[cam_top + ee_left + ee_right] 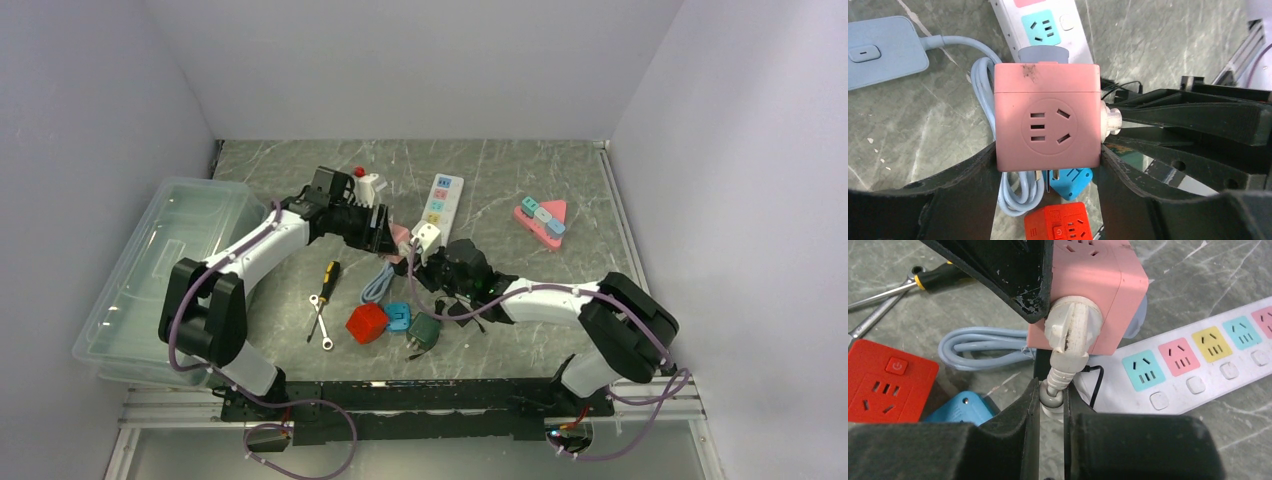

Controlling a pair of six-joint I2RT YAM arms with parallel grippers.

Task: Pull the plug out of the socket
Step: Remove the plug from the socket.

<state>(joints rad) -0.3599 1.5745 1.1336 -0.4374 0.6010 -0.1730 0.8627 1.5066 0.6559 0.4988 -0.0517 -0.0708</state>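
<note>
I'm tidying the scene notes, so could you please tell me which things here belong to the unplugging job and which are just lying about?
In the job: pink cube socket, white plug, left claw, right claw.
Lying about: power strip, red cube socket, screwdriver, wrench, plastic bin.

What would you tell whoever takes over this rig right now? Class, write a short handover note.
Left claw: shut on the pink socket cube, gripping two opposite faces.
Right claw: shut on the white plug, at its cable neck.
Done: both grips are set.
Left to do: the plug is not yet out; it sits in the cube's side. Pull it straight out with the right claw while the left one braces the cube.
</note>
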